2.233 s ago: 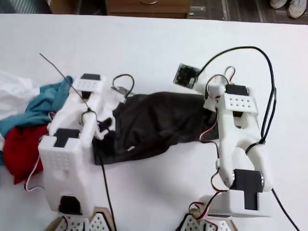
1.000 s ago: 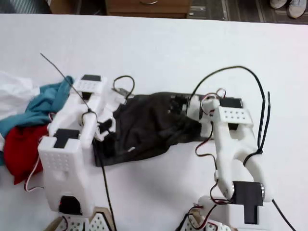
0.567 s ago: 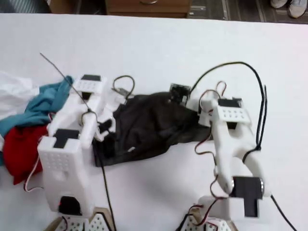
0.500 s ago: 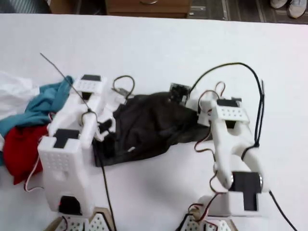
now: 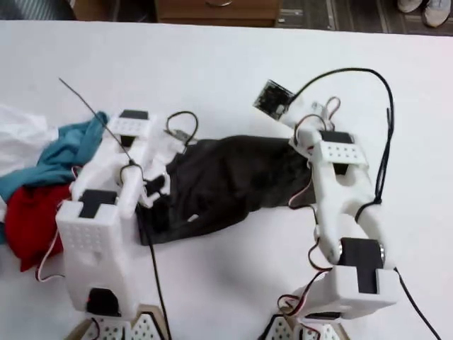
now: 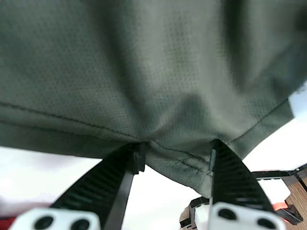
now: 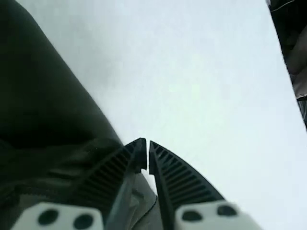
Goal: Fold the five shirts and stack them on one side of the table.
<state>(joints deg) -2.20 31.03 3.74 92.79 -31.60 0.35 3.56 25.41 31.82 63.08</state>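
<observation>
We find no writing, number or sign that we can read: none on the dark shirt (image 5: pixel 226 180) and none on the white table (image 5: pixel 212 64).

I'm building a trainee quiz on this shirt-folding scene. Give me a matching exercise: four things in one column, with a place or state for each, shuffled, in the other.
1. dark shirt
2. red shirt
3. white shirt
4. right tool

A. shut
B. bunched beside the left arm's base
C. spread between left arm and right arm
D. bunched beyond the teal shirt

Pairs: 1-C, 2-B, 3-D, 4-A
</observation>
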